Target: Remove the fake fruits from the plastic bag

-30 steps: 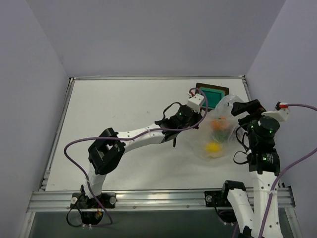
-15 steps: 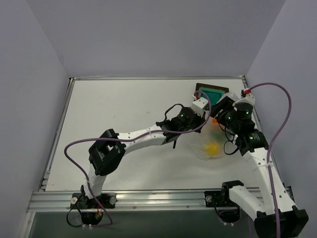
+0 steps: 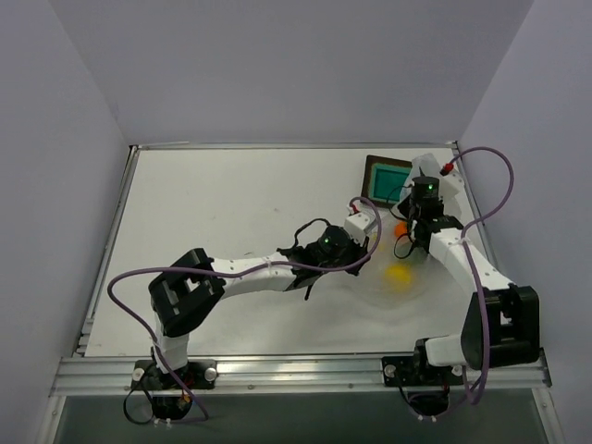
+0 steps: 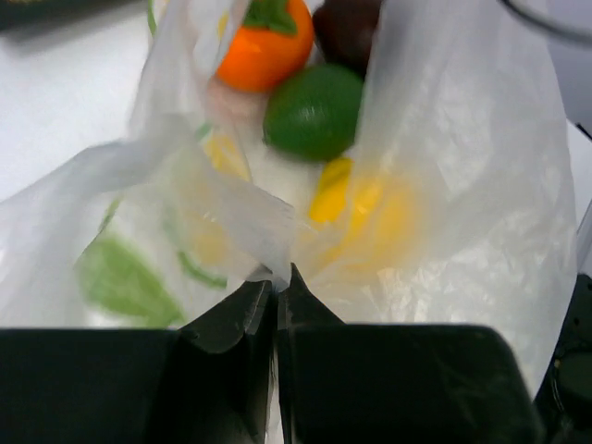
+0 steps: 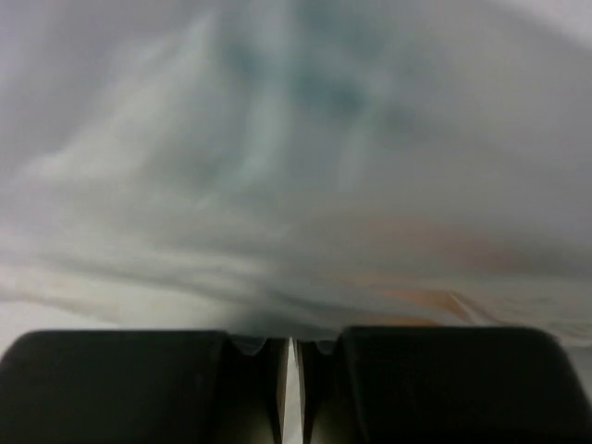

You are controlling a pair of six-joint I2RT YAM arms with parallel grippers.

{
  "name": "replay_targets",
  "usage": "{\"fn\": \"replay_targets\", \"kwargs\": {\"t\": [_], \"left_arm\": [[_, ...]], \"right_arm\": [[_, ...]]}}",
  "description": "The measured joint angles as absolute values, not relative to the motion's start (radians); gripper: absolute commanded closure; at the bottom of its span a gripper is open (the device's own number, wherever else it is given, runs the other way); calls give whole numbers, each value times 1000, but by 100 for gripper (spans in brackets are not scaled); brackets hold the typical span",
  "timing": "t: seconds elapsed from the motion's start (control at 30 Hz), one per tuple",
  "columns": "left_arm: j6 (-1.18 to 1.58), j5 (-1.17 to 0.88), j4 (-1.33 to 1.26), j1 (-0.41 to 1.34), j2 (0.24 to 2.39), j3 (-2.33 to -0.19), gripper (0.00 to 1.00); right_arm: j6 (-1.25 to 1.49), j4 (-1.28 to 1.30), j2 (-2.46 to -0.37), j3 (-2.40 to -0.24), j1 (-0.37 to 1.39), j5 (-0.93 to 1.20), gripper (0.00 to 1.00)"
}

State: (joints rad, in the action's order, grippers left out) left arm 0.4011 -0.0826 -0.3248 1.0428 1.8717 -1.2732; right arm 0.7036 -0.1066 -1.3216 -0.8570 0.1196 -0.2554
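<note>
The clear plastic bag [image 3: 396, 289] lies right of centre, with the yellow lemon [image 3: 398, 274] showing through it. My left gripper [image 3: 367, 226] is shut on a fold of the plastic bag [image 4: 462, 185] at its left edge. Past my left gripper [image 4: 276, 276] lie the orange fruit [image 4: 264, 51], the green fruit [image 4: 314, 109], the dark red fruit [image 4: 347, 28] and the lemon [image 4: 370, 203] behind film. My right gripper [image 3: 408, 226] is at the bag's far side beside the orange fruit [image 3: 400, 228]. In its own view my right gripper [image 5: 290, 344] is shut with pale film between its fingers, and blurred bag [image 5: 296, 185] fills the frame.
A dark square tray with a teal inside [image 3: 387, 178] stands just behind the bag, close to both grippers. The white table [image 3: 231, 203] ends at a metal rail on the near side. Grey walls close in the left, right and back.
My right arm swung in from the right to the bag's far edge and its jaws shut there. My left gripper, still shut on the bag, drew slightly nearer and the bag sagged flatter.
</note>
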Motion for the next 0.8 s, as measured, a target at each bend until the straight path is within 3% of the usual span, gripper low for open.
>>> {"fn": "replay_targets", "kwargs": {"t": [0.37,0.63,0.7,0.73,0.8], "left_arm": [[466,-79,-400,1131,1845,-1056,98],[471,-51,-403,1159,1876,-1042,96],[461,-35,-383,1159,1888,-1055,76],[455,-24,-368,1158,1889,-1060,49],[444,-1,-344,1158,1883,-1066,32]], "right_arm": [[656,-289,-1597,-914,-71,-213,100],[638,-311,-1782,-1009,-77,-149,100],[634,-318,-1797,-1015,-77,-137,100],[631,-322,-1798,-1015,-78,-133,100],[628,-336,-1798,-1015,-78,-122,100]]}}
